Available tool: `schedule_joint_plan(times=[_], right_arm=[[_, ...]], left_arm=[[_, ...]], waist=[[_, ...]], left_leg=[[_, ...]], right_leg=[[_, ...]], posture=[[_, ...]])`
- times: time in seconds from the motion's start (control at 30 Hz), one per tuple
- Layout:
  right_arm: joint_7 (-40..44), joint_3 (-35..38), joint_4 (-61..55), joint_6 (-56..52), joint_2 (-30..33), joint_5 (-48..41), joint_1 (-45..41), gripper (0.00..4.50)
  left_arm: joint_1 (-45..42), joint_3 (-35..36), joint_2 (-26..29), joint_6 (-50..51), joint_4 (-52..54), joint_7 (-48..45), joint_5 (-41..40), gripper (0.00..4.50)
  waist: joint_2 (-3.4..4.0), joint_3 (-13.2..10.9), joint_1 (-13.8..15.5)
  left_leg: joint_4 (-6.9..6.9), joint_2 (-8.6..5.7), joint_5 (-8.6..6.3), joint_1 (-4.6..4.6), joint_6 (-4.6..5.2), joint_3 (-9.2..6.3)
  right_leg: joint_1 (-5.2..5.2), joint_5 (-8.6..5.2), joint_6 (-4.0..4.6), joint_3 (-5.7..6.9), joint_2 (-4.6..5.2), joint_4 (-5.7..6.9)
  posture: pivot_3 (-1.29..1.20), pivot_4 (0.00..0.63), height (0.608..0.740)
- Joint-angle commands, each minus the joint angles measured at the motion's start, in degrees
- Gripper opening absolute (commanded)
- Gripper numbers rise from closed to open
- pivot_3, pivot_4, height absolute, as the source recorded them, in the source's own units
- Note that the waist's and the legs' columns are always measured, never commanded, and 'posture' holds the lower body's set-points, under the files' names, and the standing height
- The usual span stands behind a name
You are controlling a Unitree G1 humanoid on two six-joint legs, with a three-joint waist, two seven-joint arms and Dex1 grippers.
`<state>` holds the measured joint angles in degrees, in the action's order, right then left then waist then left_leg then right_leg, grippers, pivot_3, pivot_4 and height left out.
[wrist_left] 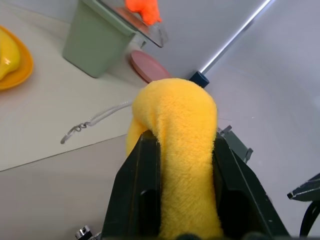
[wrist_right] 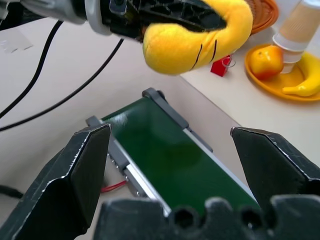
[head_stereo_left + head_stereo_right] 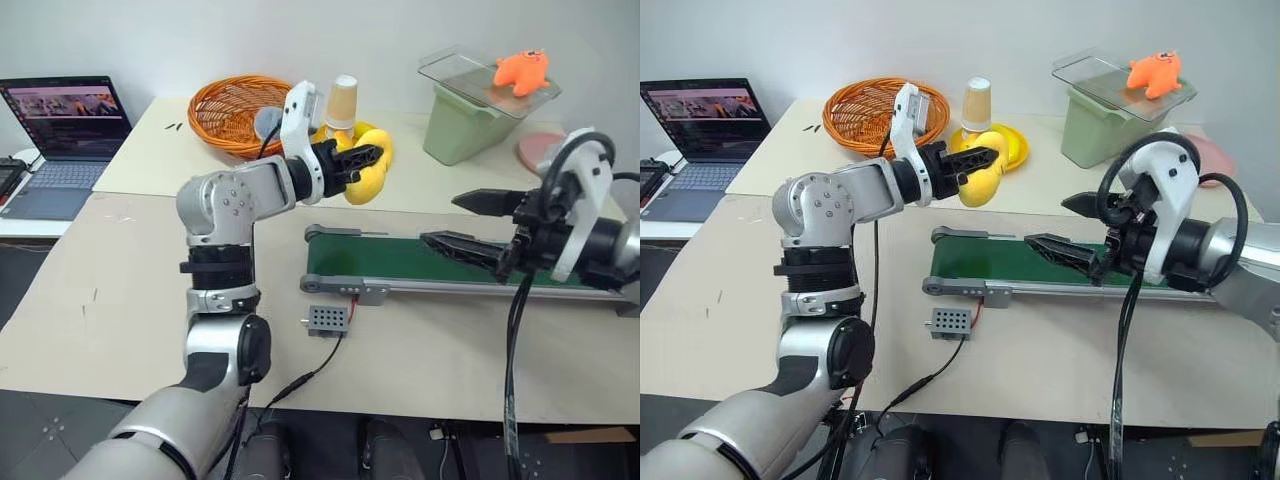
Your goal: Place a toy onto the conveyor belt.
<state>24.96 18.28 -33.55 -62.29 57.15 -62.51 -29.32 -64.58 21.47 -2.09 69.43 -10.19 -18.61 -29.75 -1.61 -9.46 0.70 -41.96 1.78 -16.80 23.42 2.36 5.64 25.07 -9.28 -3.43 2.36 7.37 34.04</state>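
We are mid-carry: our left claw (image 3: 975,165) clamps the yellow plush toy (image 3: 983,183) just beyond the conveyor belt (image 3: 1040,262), our right claw (image 3: 1072,226) gapes empty above it, so next we hand the toy over to the right claw

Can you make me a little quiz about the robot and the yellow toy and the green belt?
1. True or false: the yellow plush toy already lies on the conveyor belt.
2. Which gripper holds the toy? A) left gripper B) right gripper C) neither
3. Fill in: the orange toy sits on the clear lid of the green ______.

Key:
1. False. The toy is held up in the air, beyond the belt's rounded end.
2. A. The left gripper's black fingers squeeze it from both sides; the right gripper is open above the belt.
3. Bin.
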Motion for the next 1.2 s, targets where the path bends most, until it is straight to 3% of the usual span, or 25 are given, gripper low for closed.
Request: schedule_joint_plan(times=[0.03, 0.3, 1.13, 1.2], right_arm=[[-5.4, -3.5, -2.1, 1.0, -3.3, 1.9, -3.4, 4.5], [-11.9, -10.0, -2.3, 1.5, -10.5, 7.9, -7.0, 4.5], [-9.9, -16.9, 4.2, 5.6, -21.0, 24.8, -11.1, 4.5], [-9.6, -16.8, 4.6, 5.6, -21.7, 25.4, -11.3, 3.99]], left_arm=[[0.2, 1.0, -3.5, -0.1, 2.0, 4.7, -2.6, 1.06], [0.9, 1.3, -7.4, 0.0, 2.2, 10.4, -5.7, 1.06], [3.5, -0.1, -9.5, -0.1, 2.1, 20.7, -15.9, 1.06], [3.6, -0.2, -9.4, -0.3, 2.1, 20.9, -16.3, 1.01]], waist=[[0.0, 0.0, 0.0], [0.01, 0.0, 0.0], [0.02, 0.0, 0.0], [0.03, 0.0, -0.1]], left_leg=[[0.01, -0.01, 0.0, -0.01, 0.0, 0.0], [0.03, -0.03, 0.01, 0.04, -0.02, 0.0], [0.07, -0.06, 0.05, 0.04, -0.08, -0.05], [0.08, -0.06, 0.06, 0.03, -0.09, -0.05]], right_leg=[[0.0, 0.0, 0.0, 0.0, 0.0, 0.01], [0.05, 0.0, 0.0, 0.0, 0.0, 0.01], [0.04, 0.0, 0.0, 0.06, 0.0, -0.01], [0.04, 0.0, 0.0, 0.06, 0.0, 0.0]], posture=[[0.0, 0.15, 0.739], [0.0, 0.15, 0.739], [0.0, 0.15, 0.739], [0.0, 0.15, 0.739]])
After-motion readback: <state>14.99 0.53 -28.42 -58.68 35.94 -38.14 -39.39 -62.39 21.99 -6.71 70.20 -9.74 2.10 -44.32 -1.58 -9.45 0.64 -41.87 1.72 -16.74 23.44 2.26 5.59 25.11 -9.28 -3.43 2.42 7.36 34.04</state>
